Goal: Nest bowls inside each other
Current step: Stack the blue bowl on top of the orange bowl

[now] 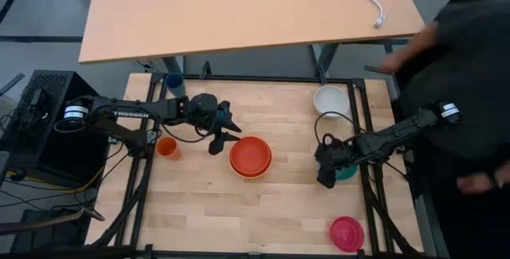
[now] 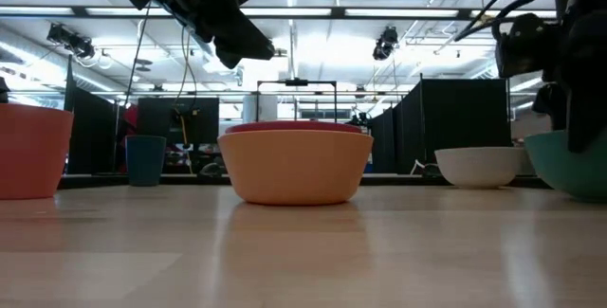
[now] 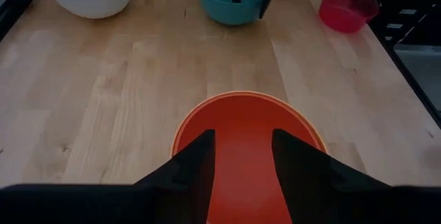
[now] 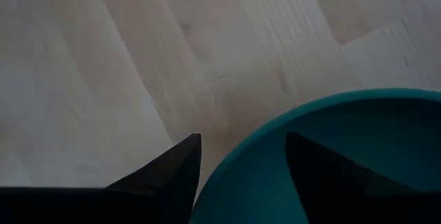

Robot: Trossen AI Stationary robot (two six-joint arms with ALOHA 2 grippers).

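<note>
The red-orange bowl (image 1: 250,155) sits nested in the yellow-orange bowl (image 2: 296,166) at the table's middle. My left gripper (image 3: 242,162) hovers open above and to the left of them, touching nothing. The teal bowl (image 1: 347,171) stands on the table at the right. My right gripper (image 4: 242,162) is open and points down over the teal bowl's left rim, one finger inside the bowl and one outside. The white bowl (image 1: 331,100) stands at the far right and the magenta-pink bowl (image 1: 347,233) at the near right. My right gripper straddles the teal bowl's rim (image 4: 275,131) from above, one finger over the inside and the other over the table beside the bowl. Whether either finger touches the rim, I cannot tell. The bowl stands upright on the table.
A small orange cup (image 1: 166,147) and a dark blue cup (image 1: 174,84) stand at the table's left. A person (image 1: 470,92) stands past the right edge. Bare wood lies between the nested pair and the teal bowl, and along the near edge.
</note>
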